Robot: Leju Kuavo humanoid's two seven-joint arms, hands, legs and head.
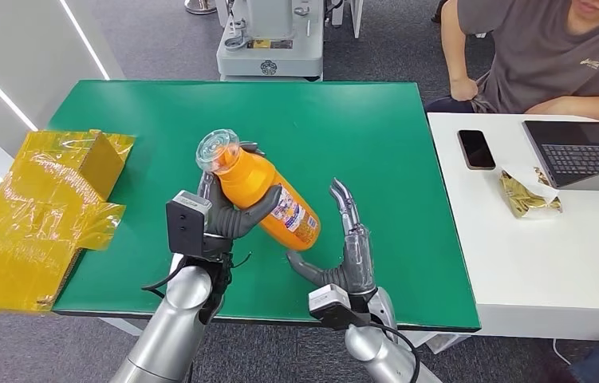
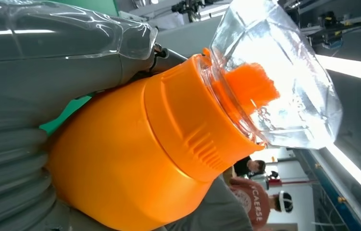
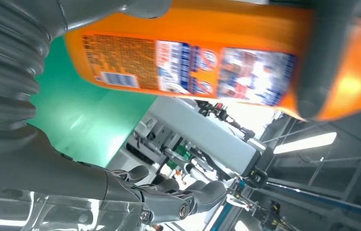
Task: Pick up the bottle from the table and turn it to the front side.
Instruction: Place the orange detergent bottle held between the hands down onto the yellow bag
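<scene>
Bottle (image 1: 268,199), orange, label print too blurred to read, gripped in left hand (image 1: 228,214); right hand (image 1: 349,247) spread, holding nothing.

Bright, even overhead light; right wrist view partly blurry.

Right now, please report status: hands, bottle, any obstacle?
Left hand grips bottle, lifted off table, tilted. Right hand open beside it, not touching. Nothing in the way.
</scene>
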